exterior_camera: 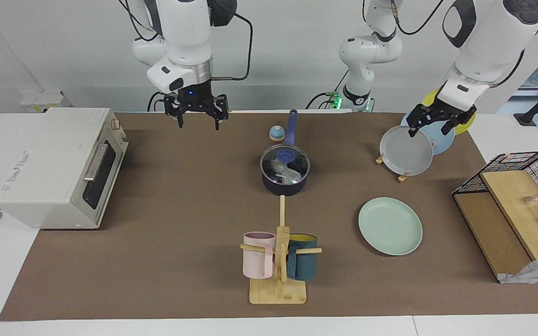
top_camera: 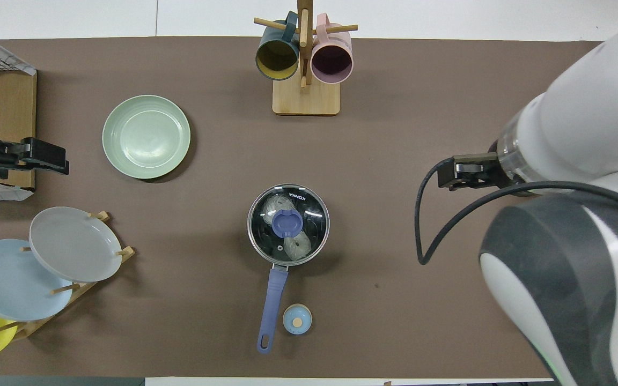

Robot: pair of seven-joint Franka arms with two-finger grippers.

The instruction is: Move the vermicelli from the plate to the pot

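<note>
The dark navy pot [exterior_camera: 284,185] stands mid-table with its long blue handle [top_camera: 271,300] pointing toward the robots. A glass lid with a blue knob [exterior_camera: 286,155] sits on it. The vermicelli [exterior_camera: 284,171] lies inside, seen through the lid, also in the overhead view [top_camera: 297,246]. The mint-green plate [exterior_camera: 390,226] is bare, farther from the robots and toward the left arm's end; it also shows in the overhead view [top_camera: 146,136]. My right gripper [exterior_camera: 199,125] hangs open and empty, high over the mat beside the oven. My left gripper [exterior_camera: 430,130] is open and empty high beside the plate rack.
A white toaster oven [exterior_camera: 59,168] stands at the right arm's end. A mug tree [exterior_camera: 280,261] holds a pink and a teal mug. A rack with grey, blue and yellow plates [exterior_camera: 407,151], a wire basket [exterior_camera: 521,205] and a small blue knob-like object [exterior_camera: 276,134] are also here.
</note>
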